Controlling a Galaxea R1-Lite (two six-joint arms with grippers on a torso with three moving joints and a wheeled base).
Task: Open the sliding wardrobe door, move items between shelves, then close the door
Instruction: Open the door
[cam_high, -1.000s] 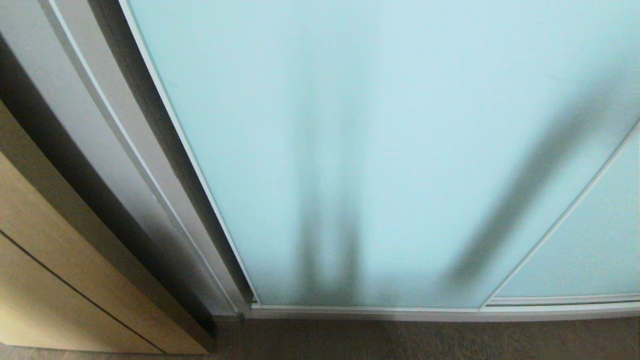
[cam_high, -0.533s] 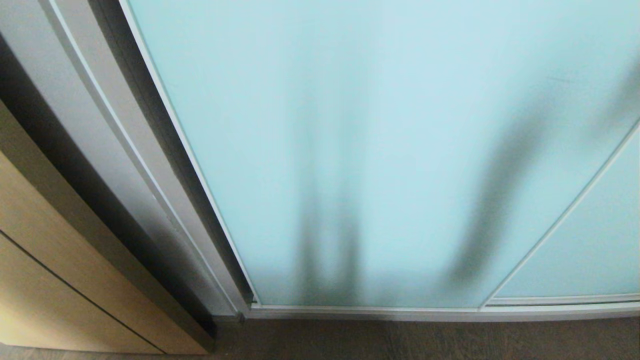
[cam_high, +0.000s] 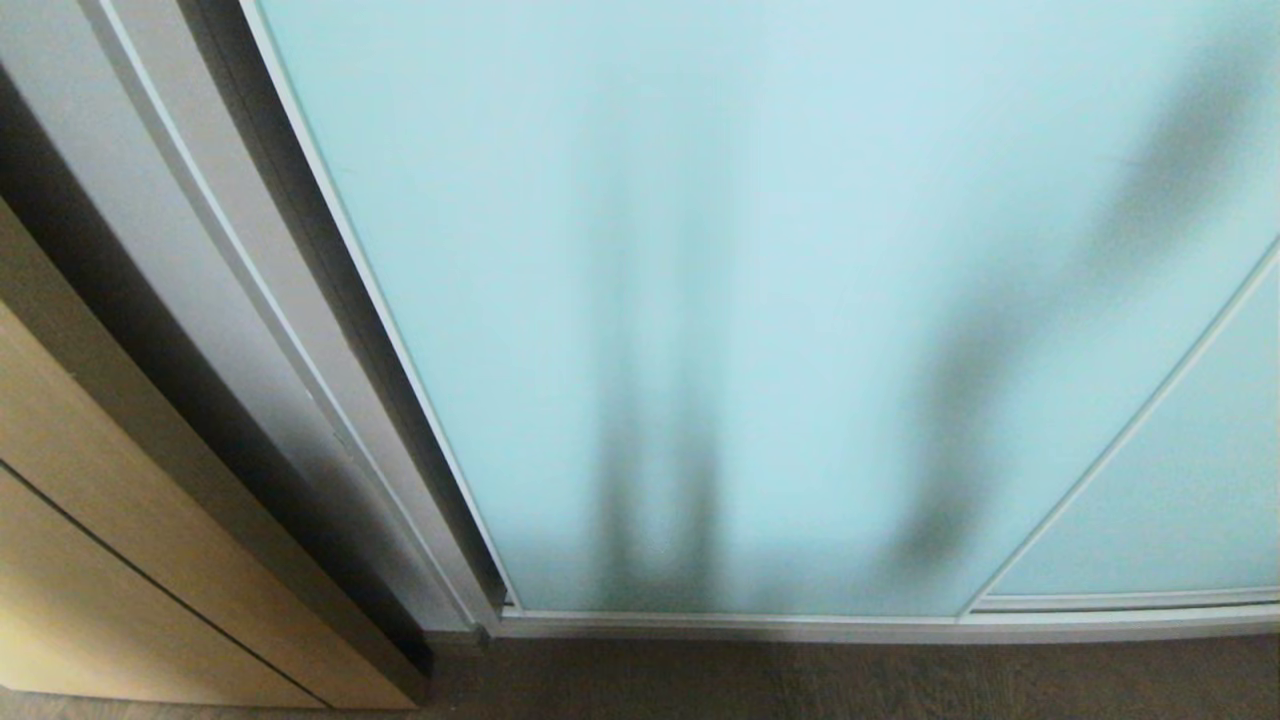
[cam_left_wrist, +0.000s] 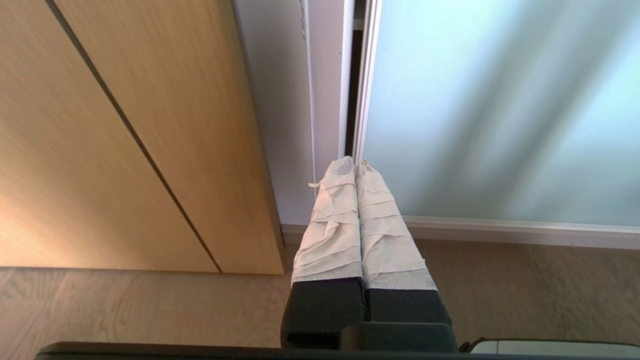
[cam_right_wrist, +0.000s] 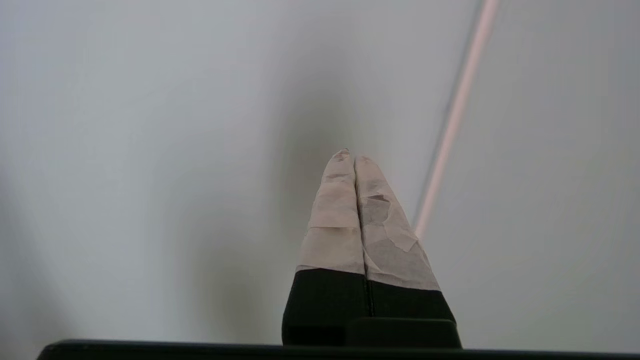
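Note:
The sliding wardrobe door (cam_high: 700, 300), a frosted pale aqua glass panel in a thin silver frame, fills the head view and stands slightly open beside the grey jamb (cam_high: 300, 330). Neither arm shows in the head view; only dark shadows lie on the glass. My left gripper (cam_left_wrist: 354, 162) is shut and empty, low by the floor, pointing at the door's left frame edge (cam_left_wrist: 364, 90). My right gripper (cam_right_wrist: 350, 156) is shut and empty, close in front of the frosted glass (cam_right_wrist: 150, 125) beside a frame strip (cam_right_wrist: 452, 125). The items and the shelves are hidden behind the door.
A light wooden cabinet (cam_high: 90, 520) (cam_left_wrist: 125, 130) stands left of the wardrobe. The door's bottom rail (cam_high: 850, 622) meets the brown floor (cam_high: 800, 680). A second glass panel (cam_high: 1180, 500) overlaps at the lower right.
The slanted shadow on the right of the glass has swung more upright and reached higher toward the top right. The door and the camera have stayed still.

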